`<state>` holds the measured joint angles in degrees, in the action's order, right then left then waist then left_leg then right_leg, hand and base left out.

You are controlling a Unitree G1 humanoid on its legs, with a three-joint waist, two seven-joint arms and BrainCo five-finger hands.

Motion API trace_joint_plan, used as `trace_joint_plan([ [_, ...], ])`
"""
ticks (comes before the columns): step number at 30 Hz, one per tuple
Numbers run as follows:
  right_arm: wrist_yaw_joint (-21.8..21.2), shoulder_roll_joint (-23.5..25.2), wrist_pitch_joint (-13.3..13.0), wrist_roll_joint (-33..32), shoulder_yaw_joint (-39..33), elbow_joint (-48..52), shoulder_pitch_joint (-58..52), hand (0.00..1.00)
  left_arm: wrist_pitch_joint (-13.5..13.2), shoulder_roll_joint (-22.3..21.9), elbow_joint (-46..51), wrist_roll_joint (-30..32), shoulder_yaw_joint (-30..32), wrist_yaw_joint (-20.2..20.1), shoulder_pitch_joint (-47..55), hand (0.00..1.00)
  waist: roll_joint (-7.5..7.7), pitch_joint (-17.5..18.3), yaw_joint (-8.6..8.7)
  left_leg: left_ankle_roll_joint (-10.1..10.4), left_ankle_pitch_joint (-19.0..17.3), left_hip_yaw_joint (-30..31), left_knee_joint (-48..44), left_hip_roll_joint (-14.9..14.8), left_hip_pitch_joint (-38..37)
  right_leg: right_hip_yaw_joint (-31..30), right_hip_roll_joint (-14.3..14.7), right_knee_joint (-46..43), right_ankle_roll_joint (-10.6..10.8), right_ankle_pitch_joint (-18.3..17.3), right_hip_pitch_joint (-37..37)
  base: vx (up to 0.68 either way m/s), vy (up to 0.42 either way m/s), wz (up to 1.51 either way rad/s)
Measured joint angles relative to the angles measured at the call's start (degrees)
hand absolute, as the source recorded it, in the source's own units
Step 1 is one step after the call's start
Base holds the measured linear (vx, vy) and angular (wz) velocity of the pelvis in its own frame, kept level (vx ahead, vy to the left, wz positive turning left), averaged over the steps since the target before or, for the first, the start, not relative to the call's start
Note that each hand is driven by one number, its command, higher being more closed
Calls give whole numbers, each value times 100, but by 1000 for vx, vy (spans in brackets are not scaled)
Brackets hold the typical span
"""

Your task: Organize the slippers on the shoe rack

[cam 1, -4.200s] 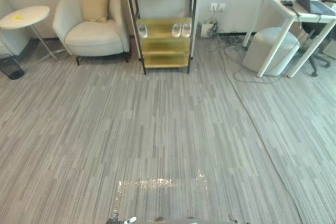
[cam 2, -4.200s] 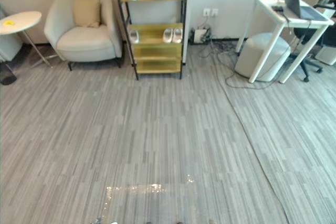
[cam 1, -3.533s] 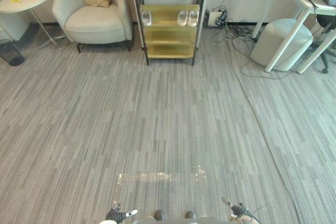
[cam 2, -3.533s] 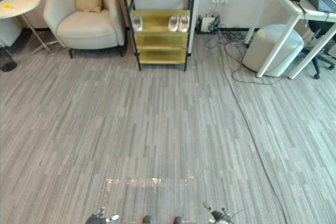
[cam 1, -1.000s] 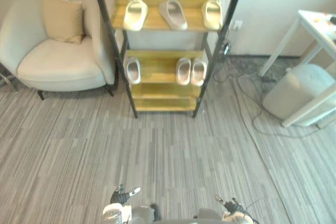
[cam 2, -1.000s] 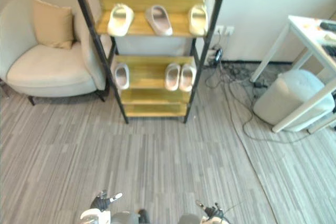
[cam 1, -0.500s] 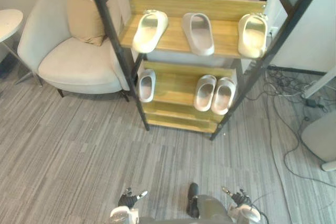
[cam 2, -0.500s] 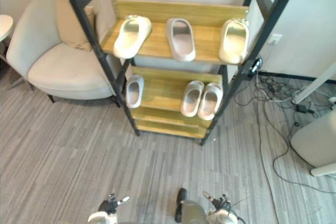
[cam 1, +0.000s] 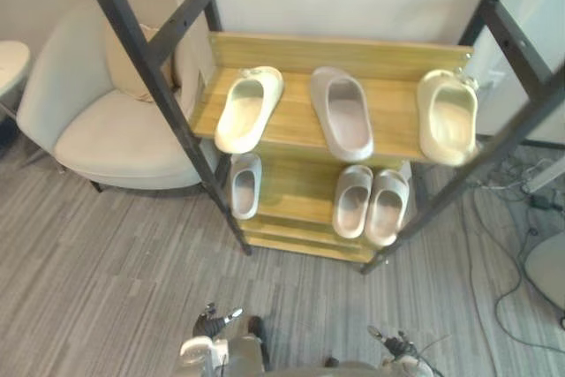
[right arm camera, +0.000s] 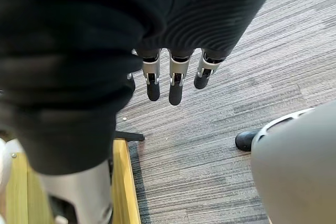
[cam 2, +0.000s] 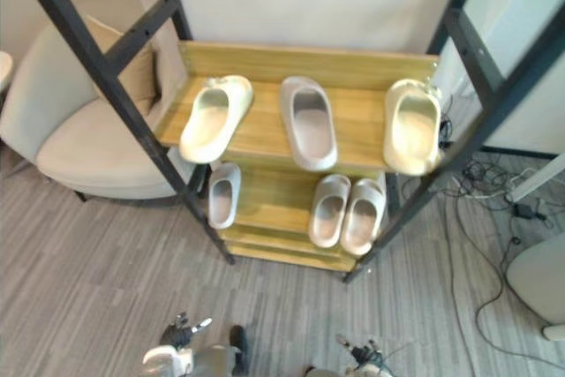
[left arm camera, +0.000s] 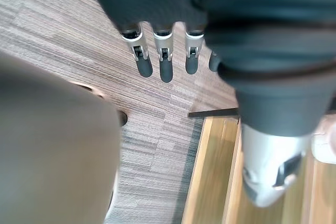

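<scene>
Slippers [cam 1: 342,112] are lying on the rack [cam 1: 395,121] shelves; left hand [left arm camera: 164,66] and right hand [right arm camera: 176,85] are hanging low, fingers apparently straight

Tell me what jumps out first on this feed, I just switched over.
The shoe rack stands close in front, its upper shelf holding three scattered slippers: a cream slipper left, a grey slipper middle, a second cream slipper at the right edge. Below sit a lone slipper left and a neat pair right. The left hand and right hand hang open and empty.
</scene>
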<state>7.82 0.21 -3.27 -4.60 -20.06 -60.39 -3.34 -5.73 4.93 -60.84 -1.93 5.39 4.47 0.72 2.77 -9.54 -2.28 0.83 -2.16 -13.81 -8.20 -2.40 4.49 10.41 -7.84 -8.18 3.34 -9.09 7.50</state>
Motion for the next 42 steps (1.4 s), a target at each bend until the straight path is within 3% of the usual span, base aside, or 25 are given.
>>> trace_joint_plan([
  [1,0,-37,-2,7,0,-21,4,0,-2,4,-67,8,-49,-3,0,0,-63,1,1,-20,-155,-57,85,11,-222,-67,-41,-416,22,-13,-114,135,169,-37],
  [5,-12,-48,-9,11,6,-31,74,0,7,59,-175,8,-307,-9,11,0,-144,50,71,-85,-229,-152,438,108,-590,-74,-346,-1928,298,-80,-815,114,146,-21],
  [7,-11,-58,-4,8,38,-65,103,0,12,74,-197,-8,-321,-5,18,0,-148,62,120,-95,-238,-151,506,109,-666,143,-410,-2010,304,-336,-927,118,34,8],
  [8,-12,-84,-7,8,108,-102,122,0,14,122,-219,-44,-386,1,19,0,-142,68,138,-90,-238,-129,515,83,-711,205,-366,-1777,274,-481,-993,112,-39,18],
  [9,-6,-94,-11,14,119,-120,120,0,14,144,-223,-46,-427,6,28,0,-112,87,162,-83,-234,-99,502,107,-736,167,-299,-1237,211,-364,-978,122,-70,23],
  [10,-9,-89,-4,13,120,-160,103,0,12,181,-226,-42,-428,4,49,0,0,137,159,-56,-250,-37,491,220,-741,131,-303,-812,136,44,-982,100,-85,23],
  [11,-11,-103,-2,5,108,-180,101,0,8,199,-231,-44,-430,6,47,0,31,165,164,-25,-271,12,497,243,-761,158,-325,-759,186,-40,-928,101,-96,10],
  [13,-12,-251,9,7,106,-274,105,0,7,47,-298,-45,-425,23,53,0,-180,238,168,33,-237,39,541,167,-753,140,-183,-277,168,14,-723,75,-95,-1],
  [16,-6,-342,10,13,96,-334,102,0,12,-16,-356,-35,-423,16,71,0,-293,304,180,96,-197,52,662,87,-801,140,-8,23,104,155,-592,34,-65,-7],
  [21,-3,-319,11,14,111,-364,48,0,10,17,-390,66,-410,9,73,0,-191,329,186,183,-141,51,812,-18,-958,130,166,432,33,348,-337,11,-52,-4],
  [31,31,-390,-27,14,577,-250,-4,0,10,71,-393,91,-493,5,59,0,-138,347,188,152,-110,2,920,88,-1080,53,108,755,98,546,-158,-13,21,-3],
  [34,157,-386,-23,25,1160,768,-310,0,13,72,-381,143,-557,32,51,0,-151,352,191,148,-108,-69,947,89,-1077,-26,108,760,100,560,-210,-17,17,-17],
  [35,180,-392,-58,245,1418,1657,-496,0,12,83,-341,193,-691,35,53,0,-165,362,193,148,-108,-172,978,88,-1076,-150,120,768,103,584,-291,-2,19,-28],
  [42,174,-345,-188,870,1622,4269,-1160,0,-8,100,-284,315,-893,40,52,0,-114,393,244,144,-114,-300,1004,99,-1058,-390,144,961,116,748,-355,12,3,-22],
])
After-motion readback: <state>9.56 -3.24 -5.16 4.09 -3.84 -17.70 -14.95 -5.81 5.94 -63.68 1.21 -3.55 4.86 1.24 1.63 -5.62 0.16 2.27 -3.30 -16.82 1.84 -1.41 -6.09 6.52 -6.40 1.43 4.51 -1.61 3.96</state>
